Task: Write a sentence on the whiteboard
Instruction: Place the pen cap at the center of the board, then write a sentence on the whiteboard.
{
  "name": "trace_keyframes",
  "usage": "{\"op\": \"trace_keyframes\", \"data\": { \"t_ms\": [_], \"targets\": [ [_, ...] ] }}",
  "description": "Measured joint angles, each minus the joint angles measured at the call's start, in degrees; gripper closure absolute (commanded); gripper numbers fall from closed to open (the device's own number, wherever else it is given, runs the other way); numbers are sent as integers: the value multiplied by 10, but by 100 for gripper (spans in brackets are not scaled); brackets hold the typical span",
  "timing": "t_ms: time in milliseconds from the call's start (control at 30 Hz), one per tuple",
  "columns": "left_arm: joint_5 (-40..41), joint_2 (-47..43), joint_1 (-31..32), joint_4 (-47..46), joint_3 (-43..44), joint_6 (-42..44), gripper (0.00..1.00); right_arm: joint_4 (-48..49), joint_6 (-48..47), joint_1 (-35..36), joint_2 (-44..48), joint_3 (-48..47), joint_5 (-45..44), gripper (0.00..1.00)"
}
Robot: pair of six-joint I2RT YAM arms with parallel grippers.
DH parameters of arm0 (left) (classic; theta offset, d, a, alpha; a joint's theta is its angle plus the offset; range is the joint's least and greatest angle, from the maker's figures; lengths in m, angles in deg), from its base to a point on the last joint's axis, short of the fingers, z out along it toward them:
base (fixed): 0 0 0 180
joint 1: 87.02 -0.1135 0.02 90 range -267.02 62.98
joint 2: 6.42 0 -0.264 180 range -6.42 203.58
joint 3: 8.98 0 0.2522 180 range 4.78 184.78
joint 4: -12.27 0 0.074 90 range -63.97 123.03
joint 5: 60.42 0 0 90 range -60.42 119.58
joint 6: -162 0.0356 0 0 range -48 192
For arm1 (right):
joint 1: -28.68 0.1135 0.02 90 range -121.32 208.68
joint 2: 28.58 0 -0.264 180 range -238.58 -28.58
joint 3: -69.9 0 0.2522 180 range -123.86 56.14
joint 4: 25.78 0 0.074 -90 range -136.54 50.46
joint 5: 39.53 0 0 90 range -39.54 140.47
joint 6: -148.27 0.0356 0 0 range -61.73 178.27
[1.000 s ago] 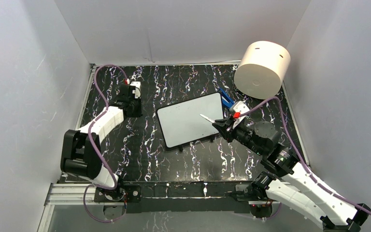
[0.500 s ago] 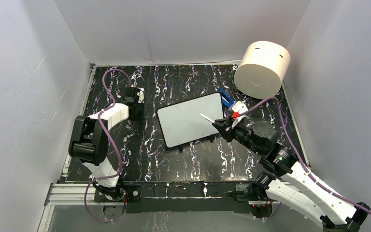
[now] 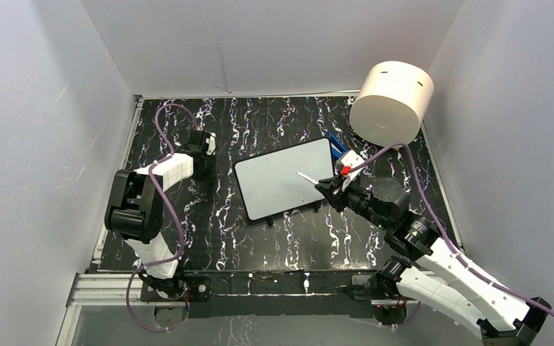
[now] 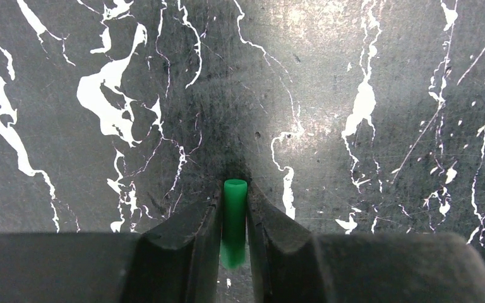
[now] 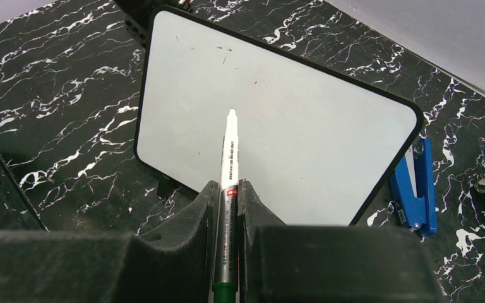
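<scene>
The whiteboard (image 3: 283, 180) lies flat-faced on the marbled black table (image 3: 209, 216), directly ahead of and beneath the right pincer (image 5: 227, 188). That pincer is closed on the barrel of a marker (image 5: 229, 151), whose pale tip points out over the middle of the white face. The tip does not touch. We see no lettering on the board, only a few faint specks near its far edge. A blue clip (image 5: 417, 189) lies just beyond the board's corner, to the right of the pincer's fingers. The left pincer (image 4: 234, 189), well apart from the board and low over the table, is opening around a small green cap (image 4: 234, 214) that juts forward between its fingers.

We judge the board stiff, light and smooth-faced, so liable to slide or rock under pen pressure; small dark supports show beneath its near edge. To steady it, we would take the thin black frame at a bare edge, never the writing face.
</scene>
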Motion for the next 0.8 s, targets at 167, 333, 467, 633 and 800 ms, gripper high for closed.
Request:
{"op": "trace_keyframes", "data": {
  "t_ms": [167, 333, 467, 633, 800],
  "targets": [
    [7, 0, 0, 2, 0, 0, 73, -2, 0, 0, 0, -2, 4, 100],
    [12, -2, 0, 4, 1, 0, 67, -8, 0, 0, -5, -9, 9, 100],
    [13, -19, -1, 7, 1, 2, 62, -15, 0, 0, -14, -17, 11, 100],
    [2, -81, -8, 0, -2, 9, 47, -19, 0, 0, -26, -24, 13, 100],
    [-45, -186, -36, -33, -23, 8, 34, -21, 1, 0, -33, -27, 24, 100]
  ]
}}
